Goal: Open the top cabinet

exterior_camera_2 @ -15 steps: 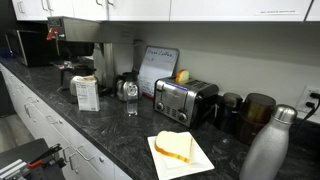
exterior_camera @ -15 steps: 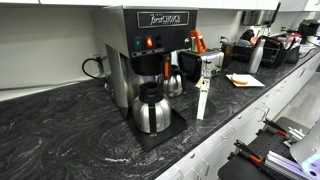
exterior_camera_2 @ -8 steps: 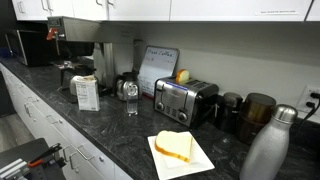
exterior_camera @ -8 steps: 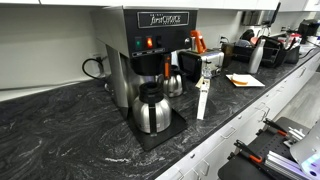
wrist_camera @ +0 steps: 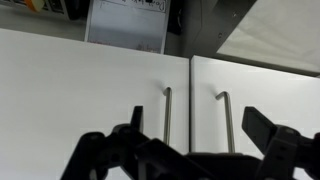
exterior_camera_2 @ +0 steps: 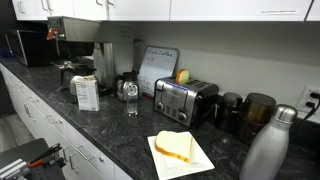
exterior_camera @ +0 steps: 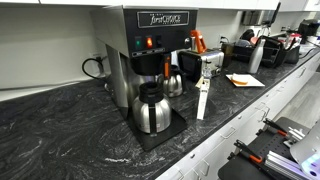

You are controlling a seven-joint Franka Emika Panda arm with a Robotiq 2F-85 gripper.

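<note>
Cabinet: up top and dead ahead, filling the wrist view. White fronts, all shut, set high above the tabletop.
Doors: two, side by side, with a thin seam between them.
Brewer: one on the tabletop, one carafe under it, well away from the action.
Toaster: one, further along the tabletop and out of play.
Pincer: jaws spread wide, nothing in them, facing the seam and clear of the doors.
Handles: two slim upright bars, one each side of the seam, both showing between the spread fingers.
Step, as I read it: lining up on a handle, no grasp yet.
Doing it well: pick one bar, not both! Centre on it, close around its middle, then pull along the hinge arc rather than yanking straight back.
</note>
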